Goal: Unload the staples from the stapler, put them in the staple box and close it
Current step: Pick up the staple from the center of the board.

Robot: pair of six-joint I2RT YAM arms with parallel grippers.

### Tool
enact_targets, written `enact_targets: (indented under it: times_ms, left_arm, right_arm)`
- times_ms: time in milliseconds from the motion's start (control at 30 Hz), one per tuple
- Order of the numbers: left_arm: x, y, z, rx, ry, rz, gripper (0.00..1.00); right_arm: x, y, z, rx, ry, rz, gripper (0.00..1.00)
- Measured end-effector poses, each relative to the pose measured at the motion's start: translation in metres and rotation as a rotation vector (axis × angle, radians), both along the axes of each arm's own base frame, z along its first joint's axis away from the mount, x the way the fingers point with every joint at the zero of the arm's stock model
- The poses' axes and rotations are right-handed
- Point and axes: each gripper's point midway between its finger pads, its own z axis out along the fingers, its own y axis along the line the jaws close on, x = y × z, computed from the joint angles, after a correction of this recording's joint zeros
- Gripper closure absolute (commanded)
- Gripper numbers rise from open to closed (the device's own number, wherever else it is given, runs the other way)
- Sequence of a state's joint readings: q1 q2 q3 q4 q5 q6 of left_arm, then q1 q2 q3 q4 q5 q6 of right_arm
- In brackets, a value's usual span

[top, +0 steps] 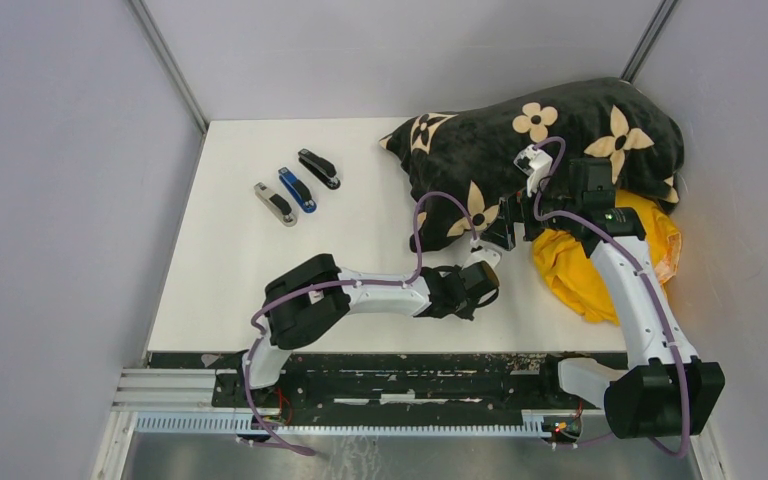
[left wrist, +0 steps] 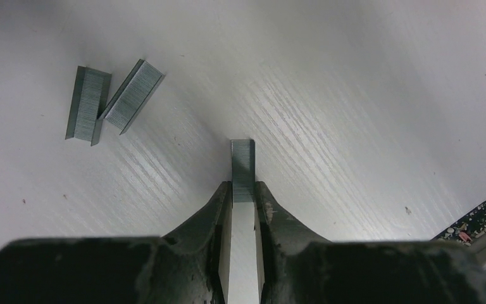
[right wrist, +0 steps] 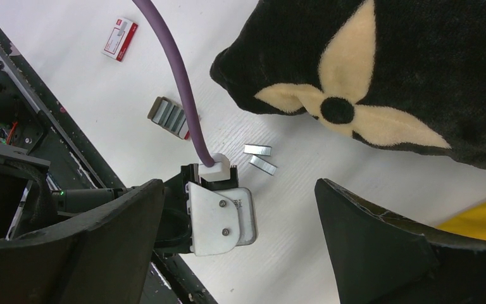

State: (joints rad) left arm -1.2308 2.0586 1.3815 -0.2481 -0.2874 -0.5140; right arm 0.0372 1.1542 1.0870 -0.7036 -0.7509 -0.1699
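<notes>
Left gripper (left wrist: 243, 193) is sitting nearly closed, pinching the near end of a short grey ribbed-metal staple strip (left wrist: 243, 161) lying flat on the white wood-grain desk (left wrist: 367, 114). Two more grey staple strips (left wrist: 87, 101) are lying in a V at 10 o'clock. The pinched strip's near end is hiding between the black fingers (left wrist: 209, 215). Left arm is stretching low toward 3 o'clock. Right gripper (right wrist: 239, 183) is hanging wide open, holding nothing, above the left wrist. Three slim staplers (top: 297, 190) are lying at 11 o'clock, details too small. Fuzzy black flower-print blanket (top: 550, 140) is bunching at 1 o'clock.
</notes>
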Motion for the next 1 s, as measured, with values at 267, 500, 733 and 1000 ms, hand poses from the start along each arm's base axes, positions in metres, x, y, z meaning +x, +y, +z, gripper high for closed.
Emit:
enact_targets:
  times_ms: [267, 500, 733, 1000]
  left_arm:
    - [-0.001, 0.007, 0.002, -0.081, -0.004, -0.003, 0.83]
    - [0.000, 0.042, 0.018, -0.236, 0.020, 0.033, 0.84]
    - [0.014, 0.064, 0.066, -0.573, 0.037, 0.106, 0.84]
    - [0.020, 0.105, 0.111, -0.931, 0.074, 0.178, 0.84]
  right_arm:
    - [0.000, 0.001, -0.002, 0.005, 0.008, 0.005, 0.04]
    - [-0.001, 0.004, -0.003, 0.022, 0.024, 0.025, 0.04]
    - [-0.008, 0.019, -0.006, 0.107, 0.075, 0.105, 0.04]
    - [-0.024, 0.058, -0.020, 0.347, 0.258, 0.212, 0.04]
